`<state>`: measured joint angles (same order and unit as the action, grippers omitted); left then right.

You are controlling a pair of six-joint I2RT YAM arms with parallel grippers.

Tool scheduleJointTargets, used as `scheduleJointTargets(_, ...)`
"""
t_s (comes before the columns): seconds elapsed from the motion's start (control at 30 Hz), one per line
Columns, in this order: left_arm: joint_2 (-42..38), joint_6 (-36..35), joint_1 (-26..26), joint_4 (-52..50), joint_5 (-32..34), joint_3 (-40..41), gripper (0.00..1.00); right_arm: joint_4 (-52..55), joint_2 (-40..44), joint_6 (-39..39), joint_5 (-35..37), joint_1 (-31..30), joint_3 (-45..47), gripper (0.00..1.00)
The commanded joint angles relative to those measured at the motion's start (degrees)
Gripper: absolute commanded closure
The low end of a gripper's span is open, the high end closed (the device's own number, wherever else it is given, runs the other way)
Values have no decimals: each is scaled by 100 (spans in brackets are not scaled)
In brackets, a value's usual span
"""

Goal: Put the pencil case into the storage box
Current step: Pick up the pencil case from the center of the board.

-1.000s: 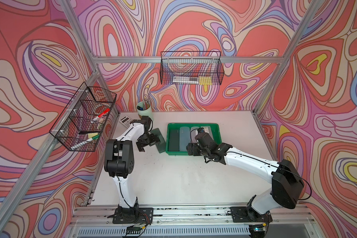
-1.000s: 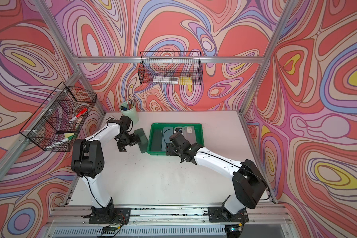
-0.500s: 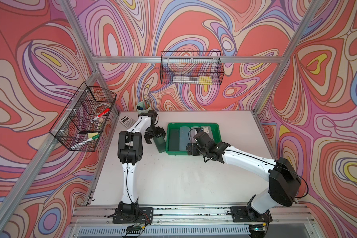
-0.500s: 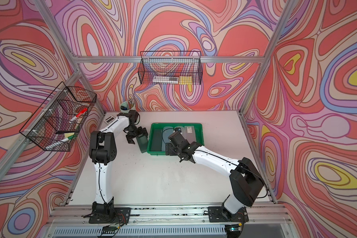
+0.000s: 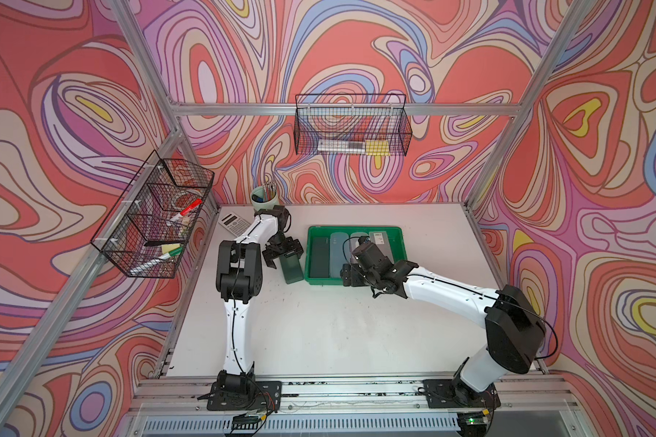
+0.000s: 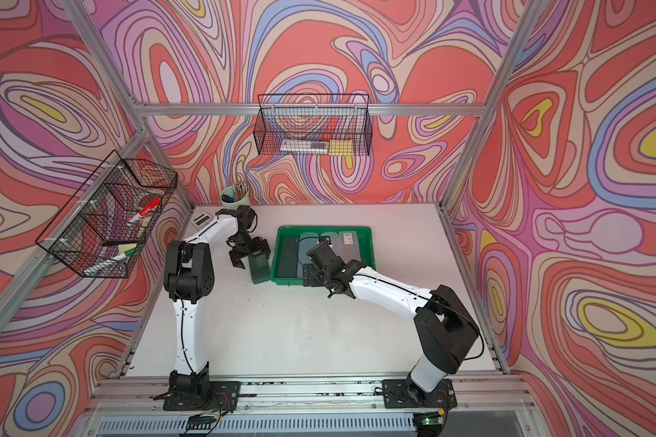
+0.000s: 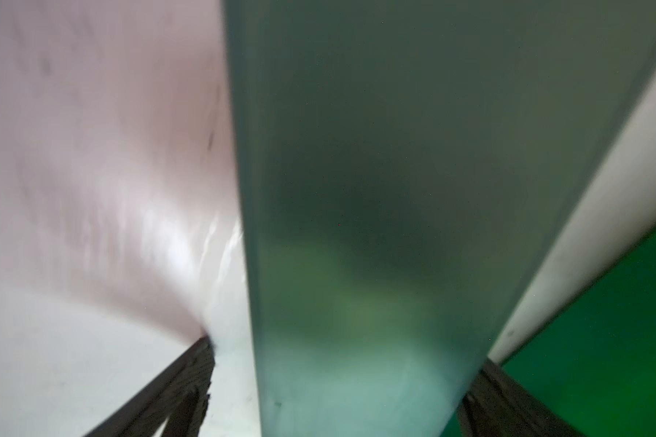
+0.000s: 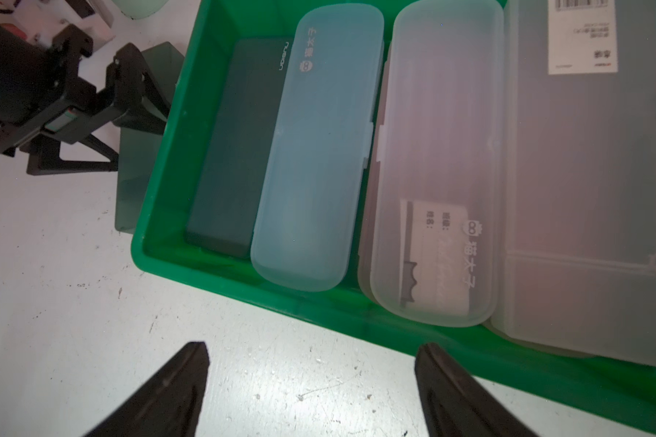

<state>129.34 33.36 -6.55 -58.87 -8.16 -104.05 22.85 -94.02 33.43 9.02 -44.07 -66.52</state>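
Left end effector open around pencil case — right end effector apart (empty).

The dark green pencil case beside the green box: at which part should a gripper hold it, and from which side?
Probably across its narrow width at the far end, from above. The dark green pencil case lies flat on the table close along the storage box wall, leaving little finger room lower down. The left gripper already straddles that far end.

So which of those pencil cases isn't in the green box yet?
The dark green pencil case lying on the table beside the storage box, between the left gripper's jaws. The other four already lie inside.
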Motion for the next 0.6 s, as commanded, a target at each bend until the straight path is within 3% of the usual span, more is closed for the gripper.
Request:
scheduleJointTargets(0.0, -241, -144, 126, -126, 281, 826, 1, -130, -139, -57, -113, -49, -157, 13)
scheduleJointTargets(0.17, -1022, -84, 162, 266, 303, 1863, 1, -165, -279, -71, -156, -184, -287, 13)
scheduleJointTargets(0.57, -2078, 110, 154, 1067, -461, 3115, 1, -101, -1000, -3, -53, -792, -905, 14)
